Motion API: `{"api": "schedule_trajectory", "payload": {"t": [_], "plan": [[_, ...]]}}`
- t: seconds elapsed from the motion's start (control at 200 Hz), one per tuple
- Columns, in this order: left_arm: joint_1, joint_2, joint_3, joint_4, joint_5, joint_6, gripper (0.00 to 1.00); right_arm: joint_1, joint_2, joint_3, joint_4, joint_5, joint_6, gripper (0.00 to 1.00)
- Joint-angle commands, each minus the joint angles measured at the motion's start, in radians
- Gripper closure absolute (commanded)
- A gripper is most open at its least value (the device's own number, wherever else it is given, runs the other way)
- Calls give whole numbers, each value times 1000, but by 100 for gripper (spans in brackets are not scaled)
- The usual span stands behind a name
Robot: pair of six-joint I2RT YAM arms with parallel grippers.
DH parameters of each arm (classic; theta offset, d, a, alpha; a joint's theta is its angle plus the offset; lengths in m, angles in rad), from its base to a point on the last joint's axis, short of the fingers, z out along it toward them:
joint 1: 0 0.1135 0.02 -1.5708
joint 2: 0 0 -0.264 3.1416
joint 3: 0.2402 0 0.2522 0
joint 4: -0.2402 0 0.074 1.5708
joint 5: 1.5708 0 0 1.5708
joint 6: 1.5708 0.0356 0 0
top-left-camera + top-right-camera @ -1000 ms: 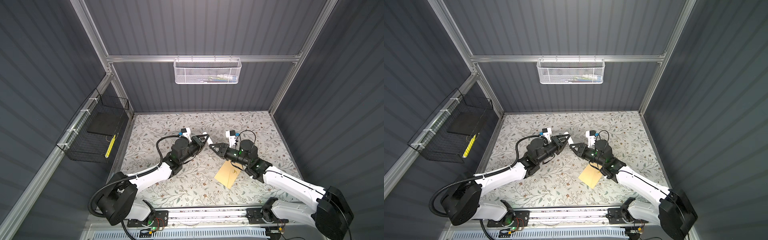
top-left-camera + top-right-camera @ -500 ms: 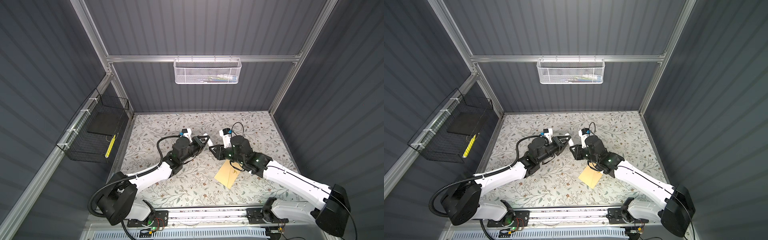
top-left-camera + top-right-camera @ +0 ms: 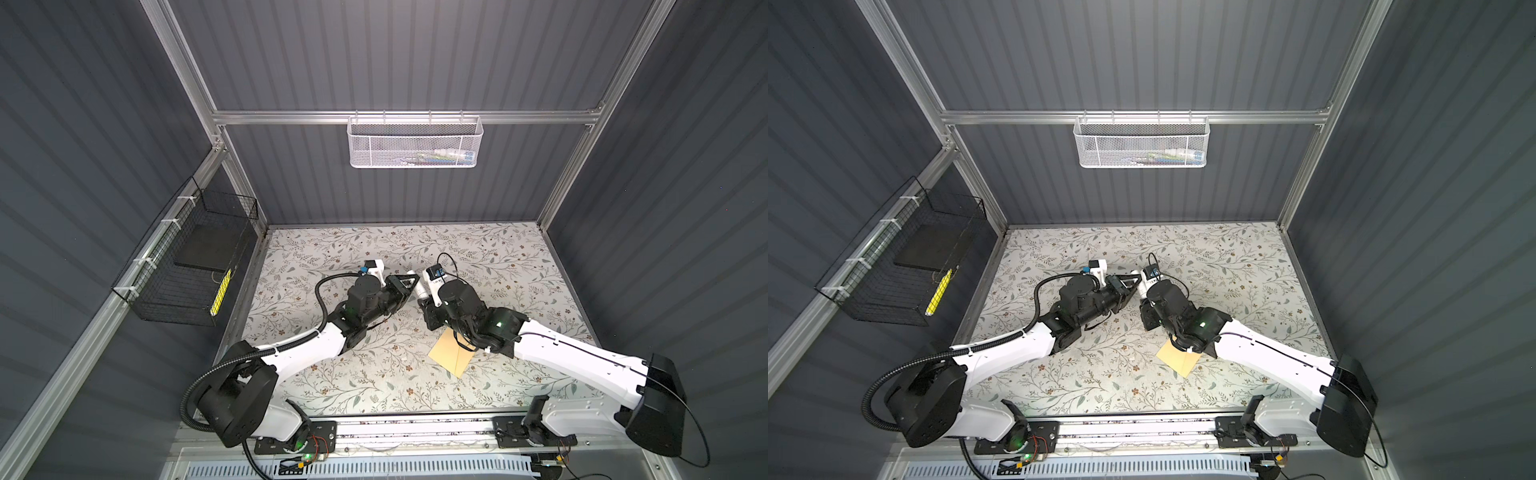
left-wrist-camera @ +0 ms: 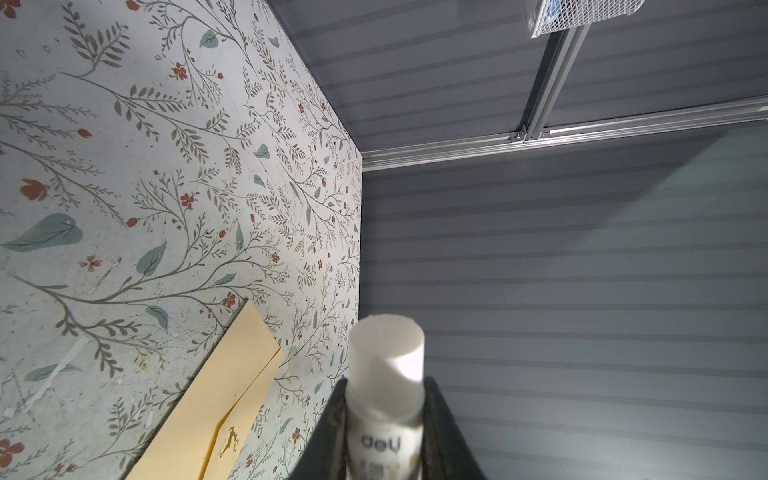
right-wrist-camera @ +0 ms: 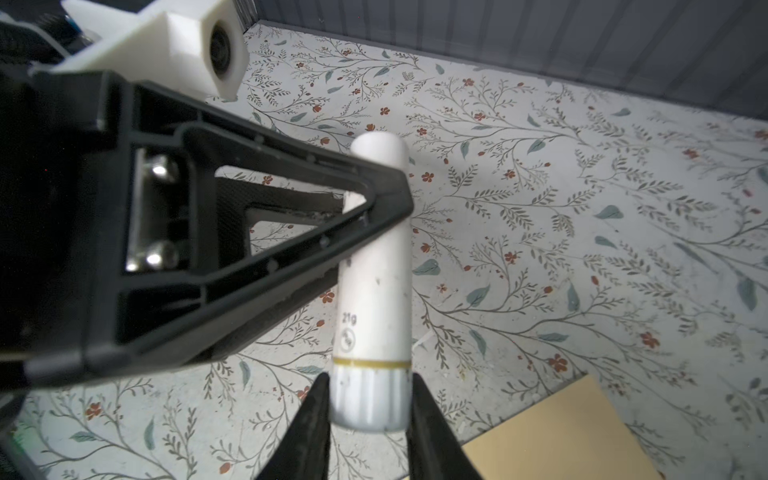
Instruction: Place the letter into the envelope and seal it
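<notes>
You have two claws meeting over the middle of the floral desk (image 3: pixel 332 374), both on the same object. The left claw (image 4: pixel 384 388) is clamped on a white glue stick (image 4: pixel 386 353). Its two dark fingers press against the printed barrel, and the blunt white end pokes out past the fingertips.

The right claw (image 5: pixel 370 399) is at the stick's opposite end. Its jaws are narrowly parted, with a finger against each side of the grey base. In the right wrist view, one black triangular finger of the left claw crosses the barrel partway along, beyond a thin gold band.

In both top views the stick is held off the desk, between the two arms.

The tan envelope (image 3: pixel 451 357) lies flat on the desk, partly covered by the right arm and apart from the stick. In the left wrist view its flap carries a small gold deer emblem. You cannot tell from here whether the flap is stuck down.
</notes>
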Motion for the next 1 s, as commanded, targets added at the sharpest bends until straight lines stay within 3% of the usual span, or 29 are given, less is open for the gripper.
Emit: {"api": "schedule_trajectory", "payload": {"t": [0.0,0.17,0.365,0.6,0.74,0.996], "plan": [[1,12,42,28,6,18,100,38,-2,-22,9,131,-86,69],[1,13,48,29,7,19,100,81,3,-39,47,188,-157,66],[0,11,36,52,9,16,100,86,-33,-100,135,148,-156,56],[1,6,25,63,13,22,100,82,-117,-138,144,148,-115,20],[2,7,14,80,17,22,100,60,-219,-167,117,78,-43,2],[2,2,9,74,16,58,100,-44,-435,-219,42,-145,152,1]]}}
